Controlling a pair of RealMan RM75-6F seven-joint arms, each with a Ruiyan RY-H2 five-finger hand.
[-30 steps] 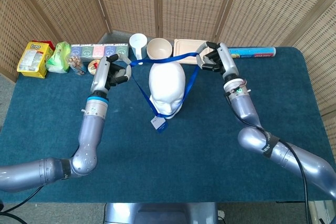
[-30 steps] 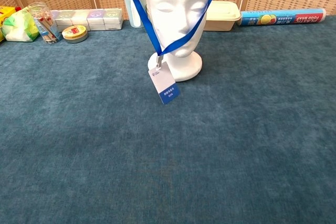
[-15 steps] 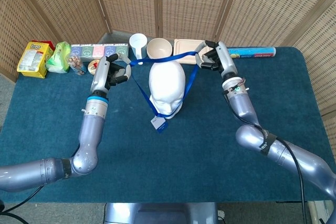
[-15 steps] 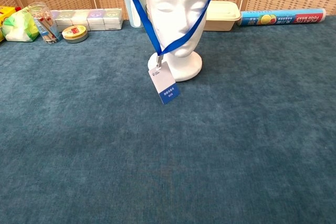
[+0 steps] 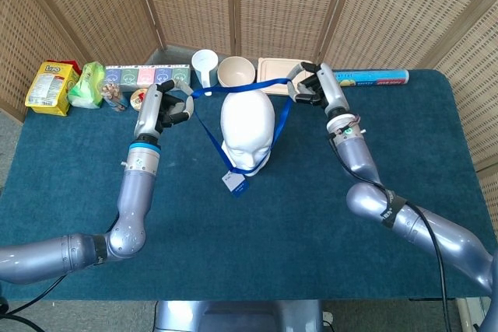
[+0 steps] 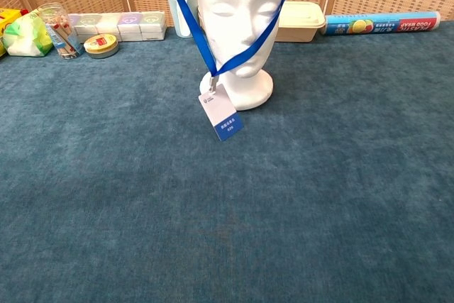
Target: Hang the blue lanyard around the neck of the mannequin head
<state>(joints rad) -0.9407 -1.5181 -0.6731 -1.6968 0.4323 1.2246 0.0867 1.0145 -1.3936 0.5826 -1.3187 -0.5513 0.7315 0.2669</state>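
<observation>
Since the frame a second earlier, my right hand point(image 5: 310, 87) had drifted a little leftward, toward the head, carrying its side of the strap with it; my left hand point(image 5: 161, 110) had barely shifted.

Beneath everything lay the dark teal cloth-covered surface point(image 5: 311, 215), backed by woven wicker screens point(image 5: 280, 5). The white foam mannequin head point(image 5: 247, 130) stood upright on its round base near the middle of the surface, facing me. The blue ribbon lanyard point(image 5: 208, 136) was stretched open as a loop: its back ran across behind the crown of the head, and its two sides came down past either cheek to meet in front of the chin, so it was not yet around the neck. My left hand pinched the loop's left corner with its fingers curled in on the ribbon; my right hand gripped the right corner the same way, fingers closed over the strap.

Below the chin hung the lanyard's small white and blue badge card point(image 6: 220, 112), tilted, its lower edge just in front of the base; whether it touched the surface I could not tell from the chest view.
</observation>
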